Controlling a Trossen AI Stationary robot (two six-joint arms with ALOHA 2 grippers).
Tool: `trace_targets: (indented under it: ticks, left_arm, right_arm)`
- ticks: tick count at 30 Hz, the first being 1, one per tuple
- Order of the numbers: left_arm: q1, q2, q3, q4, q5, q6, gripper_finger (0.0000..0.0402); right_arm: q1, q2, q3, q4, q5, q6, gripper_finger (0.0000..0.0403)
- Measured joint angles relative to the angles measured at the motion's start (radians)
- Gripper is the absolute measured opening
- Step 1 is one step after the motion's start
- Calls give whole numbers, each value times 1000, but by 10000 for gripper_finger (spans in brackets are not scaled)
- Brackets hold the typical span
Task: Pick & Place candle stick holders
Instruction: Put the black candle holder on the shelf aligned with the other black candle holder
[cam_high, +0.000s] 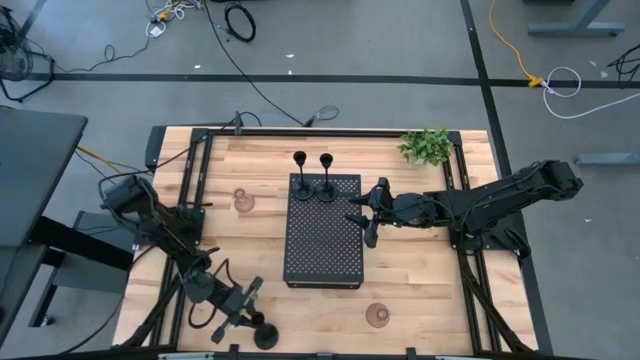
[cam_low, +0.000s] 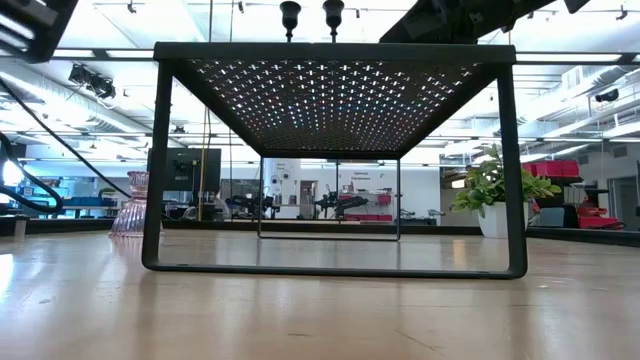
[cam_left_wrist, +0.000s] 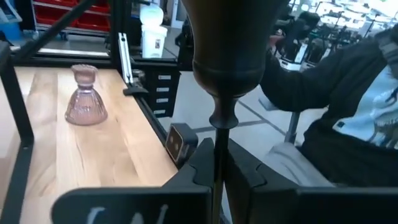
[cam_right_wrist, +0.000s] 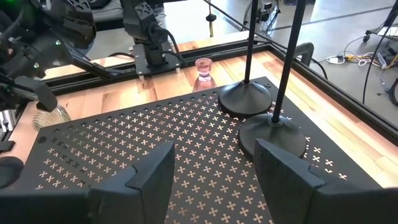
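Reaching low at the bench's (cam_high: 420, 290) near-left corner, left tool (cam_left_wrist: 214, 165) clamps a black holder's (cam_left_wrist: 219, 74) stem (right tool (cam_right_wrist: 214, 168) apart above tray (cam_high: 322, 250)).

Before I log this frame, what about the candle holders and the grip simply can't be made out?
- Olive-green holder: only partly visible, in the right wrist view.
- Third black holder: base cut off by the left wrist view's bottom edge and left gripper; a dark blob in the high view.
- Two black holders on the tray: low view shows only their cups; the tray top hides the rest.
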Motion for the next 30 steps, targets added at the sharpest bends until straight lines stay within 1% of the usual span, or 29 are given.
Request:
trace_targets:
  ticks: [5,11,13,15,18,20,24,26,30]
  left_arm:
    - [4,-75,0,4,-7,-4,14]
    - [3,-224,0,1,-38,41,14]
    - [5,-280,0,-12,-68,69,14]
    - [19,-336,0,-29,-92,82,14]
    - [61,-419,0,-96,-125,84,14]
    - [102,-466,0,-141,-124,85,14]
    - [200,-529,7,-230,-73,73,14]
    - [245,-543,41,-312,-54,73,14]
    - [319,-546,156,-549,-40,78,14]
  right_arm:
    - [0,0,0,0,0,0,220]
    - [0,0,0,17,-3,6,220]
    - [0,0,0,52,-26,8,220]
    - [0,0,0,102,-73,13,220]
    - [0,0,0,191,-144,26,220]
    - [0,0,0,247,-186,27,220]
    - [4,16,1,328,-234,36,220]
    - [10,35,0,362,-241,34,220]
    - [20,88,0,426,-247,39,220]
